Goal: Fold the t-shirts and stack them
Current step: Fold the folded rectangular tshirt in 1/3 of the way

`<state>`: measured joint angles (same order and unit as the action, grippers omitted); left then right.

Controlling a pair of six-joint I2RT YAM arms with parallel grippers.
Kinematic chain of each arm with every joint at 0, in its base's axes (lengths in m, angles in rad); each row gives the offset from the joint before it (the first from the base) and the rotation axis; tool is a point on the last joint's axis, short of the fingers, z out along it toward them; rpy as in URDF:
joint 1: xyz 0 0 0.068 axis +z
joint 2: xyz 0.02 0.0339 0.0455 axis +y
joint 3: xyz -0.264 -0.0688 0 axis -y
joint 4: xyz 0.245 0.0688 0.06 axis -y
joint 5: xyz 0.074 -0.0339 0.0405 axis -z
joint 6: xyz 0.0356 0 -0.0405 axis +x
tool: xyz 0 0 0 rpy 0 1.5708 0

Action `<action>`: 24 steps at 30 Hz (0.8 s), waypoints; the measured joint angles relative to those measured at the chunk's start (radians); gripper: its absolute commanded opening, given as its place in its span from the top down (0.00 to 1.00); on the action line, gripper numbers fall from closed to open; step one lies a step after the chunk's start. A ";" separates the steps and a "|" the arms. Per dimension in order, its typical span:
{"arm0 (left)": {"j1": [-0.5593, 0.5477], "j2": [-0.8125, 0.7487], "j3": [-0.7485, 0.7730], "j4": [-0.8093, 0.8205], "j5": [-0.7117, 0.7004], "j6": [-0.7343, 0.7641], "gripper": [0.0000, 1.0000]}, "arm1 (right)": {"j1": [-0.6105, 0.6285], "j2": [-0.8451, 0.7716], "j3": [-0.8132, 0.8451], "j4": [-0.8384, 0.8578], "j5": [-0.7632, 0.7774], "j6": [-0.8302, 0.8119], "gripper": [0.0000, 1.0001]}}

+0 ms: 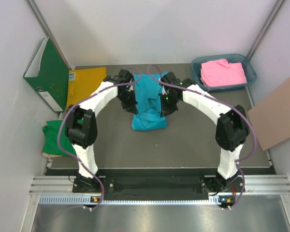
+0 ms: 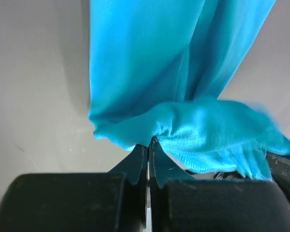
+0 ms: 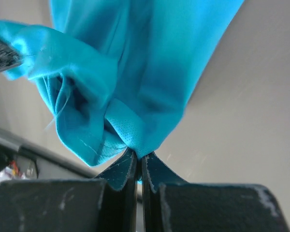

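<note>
My left gripper and right gripper pinch only a thin edge of the turquoise t-shirt, so I fear a pull slips it out from between them.

The turquoise t-shirt hangs bunched in the middle; the green t-shirt lies folded at the left, the pink t-shirt far right.

A robotics lab test cell: white panels box in a grey table, a cabled left arm and right arm stand bolted to an aluminium rail along the bottom of the frame, a binder leans upper left.
</note>
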<state>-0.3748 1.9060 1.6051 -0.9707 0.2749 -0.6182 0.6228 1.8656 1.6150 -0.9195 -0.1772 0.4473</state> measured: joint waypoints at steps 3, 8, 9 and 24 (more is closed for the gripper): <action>0.031 0.081 0.121 -0.010 0.001 0.005 1.00 | -0.050 0.082 0.092 -0.005 0.002 -0.044 0.99; 0.069 0.235 0.330 -0.025 0.018 0.024 0.45 | -0.109 0.242 0.240 0.005 -0.011 -0.099 0.79; 0.075 0.266 0.368 -0.024 0.026 0.030 0.39 | -0.118 0.273 0.263 0.008 -0.013 -0.105 0.68; 0.114 0.179 0.188 0.036 0.080 0.080 0.01 | -0.166 0.043 -0.018 0.328 0.053 -0.061 0.70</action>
<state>-0.2611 2.0850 1.7927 -0.9344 0.3550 -0.5381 0.4564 1.9087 1.5974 -0.5911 -0.1238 0.3866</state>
